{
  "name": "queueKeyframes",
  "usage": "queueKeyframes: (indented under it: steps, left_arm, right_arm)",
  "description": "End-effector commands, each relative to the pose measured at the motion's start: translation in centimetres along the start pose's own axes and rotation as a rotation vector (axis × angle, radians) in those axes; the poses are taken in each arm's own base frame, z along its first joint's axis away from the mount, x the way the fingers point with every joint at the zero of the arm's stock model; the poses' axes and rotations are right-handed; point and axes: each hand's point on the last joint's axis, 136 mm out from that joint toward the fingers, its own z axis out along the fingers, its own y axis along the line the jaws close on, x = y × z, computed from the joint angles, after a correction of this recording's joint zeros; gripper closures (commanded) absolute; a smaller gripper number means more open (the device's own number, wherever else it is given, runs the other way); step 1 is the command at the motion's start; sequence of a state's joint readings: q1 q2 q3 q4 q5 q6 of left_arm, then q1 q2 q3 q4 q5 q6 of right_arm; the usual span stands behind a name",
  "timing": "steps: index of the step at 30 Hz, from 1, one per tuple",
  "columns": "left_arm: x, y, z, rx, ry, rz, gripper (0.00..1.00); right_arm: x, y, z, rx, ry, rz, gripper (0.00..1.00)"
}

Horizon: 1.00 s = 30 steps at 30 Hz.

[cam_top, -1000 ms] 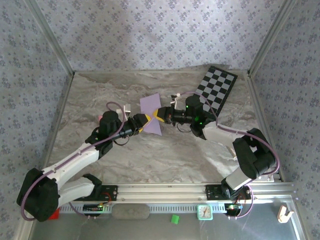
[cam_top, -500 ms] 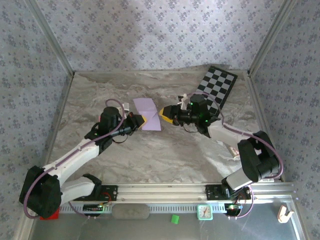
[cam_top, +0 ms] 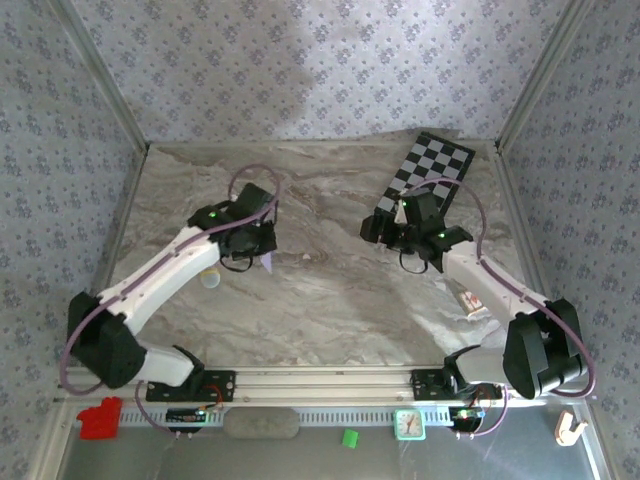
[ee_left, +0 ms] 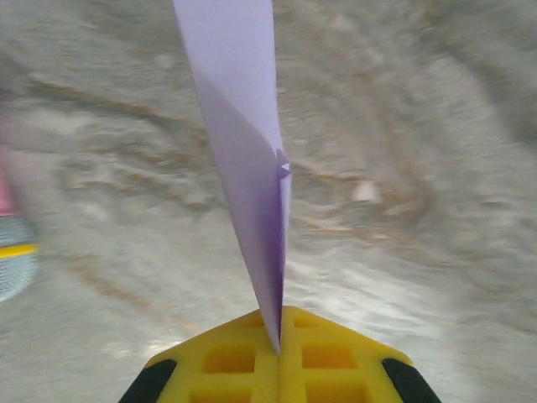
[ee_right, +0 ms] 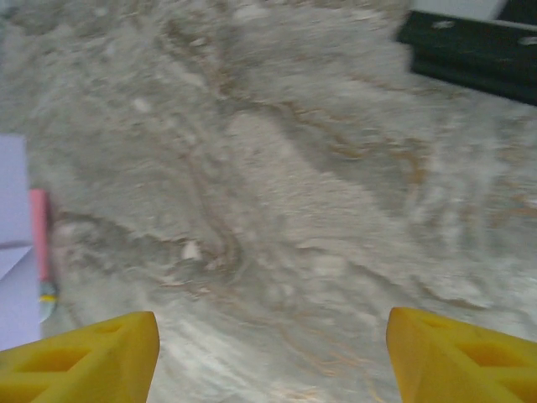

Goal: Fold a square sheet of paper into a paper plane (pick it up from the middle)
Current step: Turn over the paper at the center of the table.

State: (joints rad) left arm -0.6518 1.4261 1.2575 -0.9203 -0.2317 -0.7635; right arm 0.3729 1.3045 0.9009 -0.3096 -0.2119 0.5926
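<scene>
At left gripper (ee_left: 278, 340) you're clamped on just the paper plane (ee_left: 243, 126) edge, right gripper (ee_right: 273, 357) spread wide, so a swing may slip it

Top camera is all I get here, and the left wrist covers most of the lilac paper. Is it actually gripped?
Observer: Yes. On the left wrist camera the left gripper is shut on the folded lilac paper, which stands edge-on out of its jaws.
Operator: And the right one, is it carrying anything?
Observer: No. On the right wrist camera the right gripper has its jaws wide apart, with bare marbled table between them.
</scene>
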Motion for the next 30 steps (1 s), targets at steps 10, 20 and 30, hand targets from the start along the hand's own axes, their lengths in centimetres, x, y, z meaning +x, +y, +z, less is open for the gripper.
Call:
queueKeyframes:
  steps: [10,20,30]
  left_arm:
    - [1.0,2.4,2.3,-0.716,0.053,0.382,0.95]
    - [4.5,-4.0,9.6,-0.46,0.189,0.361,0.83]
    - [4.7,-7.8,9.1,-0.151,0.194,0.225,0.67]
  right_arm:
    - [-0.3,-4.9,-2.1,0.157,-0.046,0.047,0.27]
    - [0.2,-5.4,-4.7,0.138,-0.101,0.071,0.26]
    - [1.5,-4.5,-4.8,0.062,-0.058,0.087,0.27]
